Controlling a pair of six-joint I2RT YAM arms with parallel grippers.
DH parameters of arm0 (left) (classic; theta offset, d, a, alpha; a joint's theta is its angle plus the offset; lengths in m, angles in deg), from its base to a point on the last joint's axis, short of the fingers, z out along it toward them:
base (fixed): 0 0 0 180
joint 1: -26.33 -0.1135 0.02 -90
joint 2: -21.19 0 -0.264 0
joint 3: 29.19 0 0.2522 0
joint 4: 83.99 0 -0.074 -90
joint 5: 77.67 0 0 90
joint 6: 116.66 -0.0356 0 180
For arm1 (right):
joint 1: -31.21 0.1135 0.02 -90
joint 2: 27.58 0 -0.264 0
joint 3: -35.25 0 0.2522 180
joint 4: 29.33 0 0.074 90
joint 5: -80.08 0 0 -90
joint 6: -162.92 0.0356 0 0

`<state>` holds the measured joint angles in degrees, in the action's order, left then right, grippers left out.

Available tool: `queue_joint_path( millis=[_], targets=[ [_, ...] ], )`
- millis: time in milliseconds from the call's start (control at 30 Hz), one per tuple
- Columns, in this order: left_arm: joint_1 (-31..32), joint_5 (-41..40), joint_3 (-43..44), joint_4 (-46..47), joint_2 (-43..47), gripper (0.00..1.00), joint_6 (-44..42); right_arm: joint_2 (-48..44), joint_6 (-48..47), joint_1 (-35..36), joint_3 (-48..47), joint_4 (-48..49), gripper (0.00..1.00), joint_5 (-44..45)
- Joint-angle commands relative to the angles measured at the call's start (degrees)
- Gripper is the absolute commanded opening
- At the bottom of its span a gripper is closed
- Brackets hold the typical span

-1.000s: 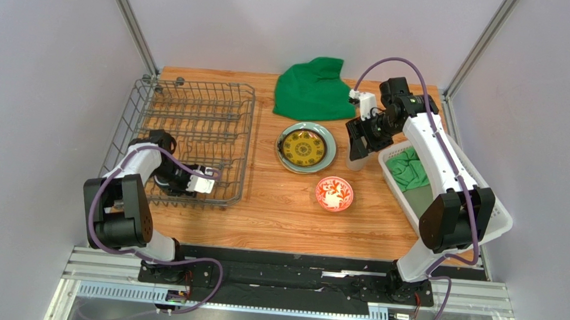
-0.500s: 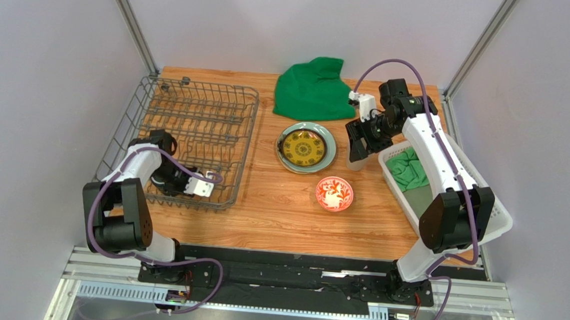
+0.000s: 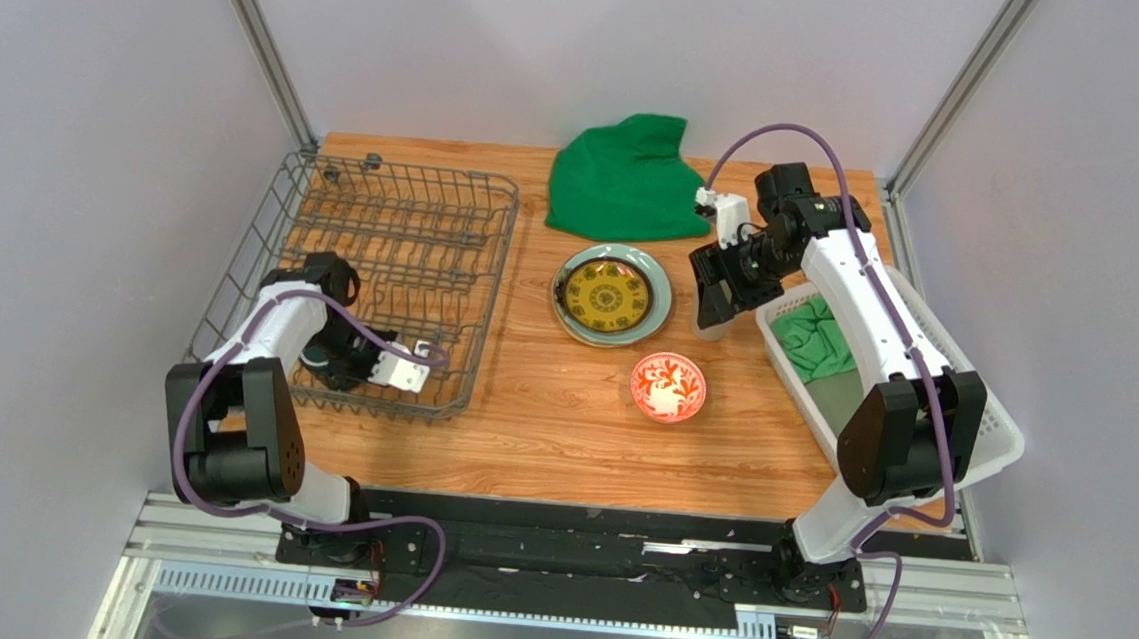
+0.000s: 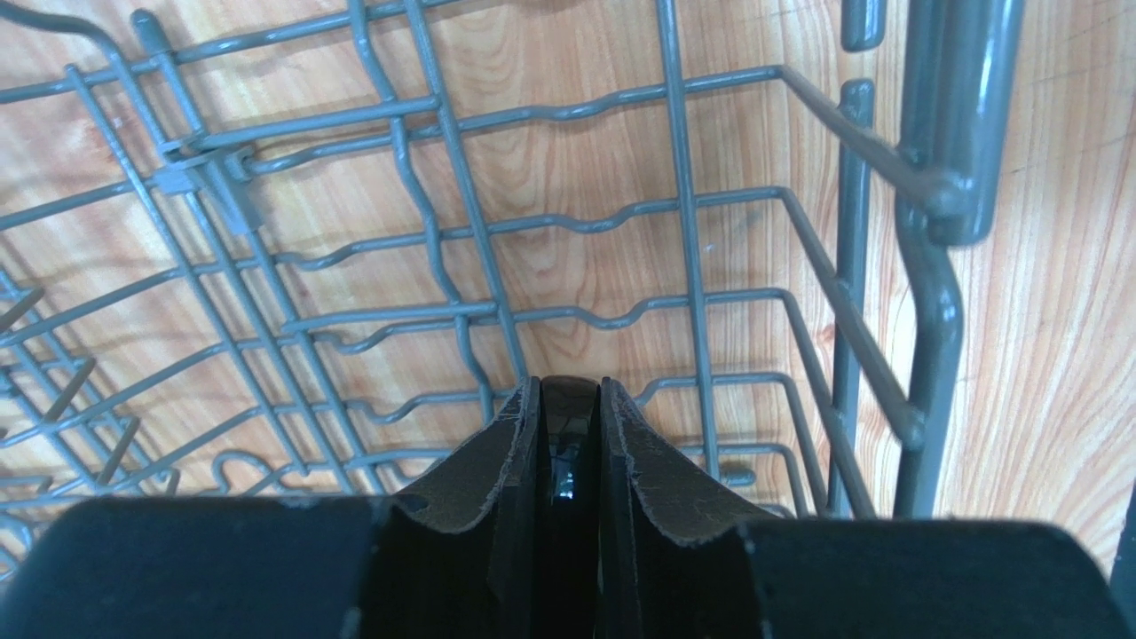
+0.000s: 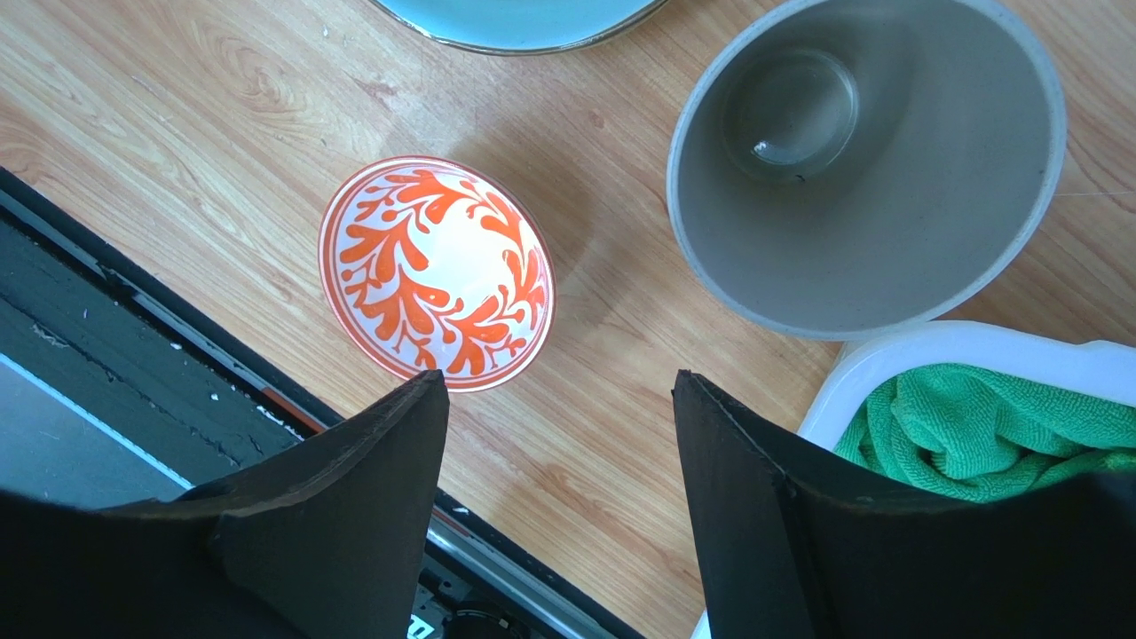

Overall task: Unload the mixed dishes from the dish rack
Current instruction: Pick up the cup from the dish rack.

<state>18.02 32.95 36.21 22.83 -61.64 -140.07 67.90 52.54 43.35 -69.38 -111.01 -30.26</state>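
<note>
The left end effector (image 4: 570,393) is shut on the dark mug (image 4: 570,459), low inside the rack (image 4: 960,120); lifting may snag a wire. The right end effector (image 5: 558,386) hangs partly open and empty, and a low move could tip the cup (image 5: 867,160) just ahead.

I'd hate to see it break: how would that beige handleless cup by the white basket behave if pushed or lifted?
The beige cup narrows toward its base, so a high push would probably tip it. It looks like stiff ceramic, likely chippable. Smooth, handleless walls may slip.
</note>
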Motion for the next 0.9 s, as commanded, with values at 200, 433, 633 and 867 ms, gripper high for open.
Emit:
queue_joint_path(
  millis=[200,433,633,867],
  targets=[
    [0.41,8.38,12.42,-7.37,3.37,0.0,6.61,-0.74,-0.01,-0.01,-0.54,1.83,0.67,-1.55],
    [0.41,12.6,22.09,-10.63,3.02,0.0,15.13,-1.17,0.17,-0.01,-1.24,1.3,0.67,-1.55],
    [0.41,14.53,23.16,-11.25,3.72,0.0,15.93,-1.7,-0.18,-0.01,-0.54,1.39,0.67,-1.46],
    [0.41,15.67,22.54,-10.02,4.25,0.0,18.3,-1.97,-0.1,-0.01,0.25,1.91,0.67,-1.81]
  ],
)
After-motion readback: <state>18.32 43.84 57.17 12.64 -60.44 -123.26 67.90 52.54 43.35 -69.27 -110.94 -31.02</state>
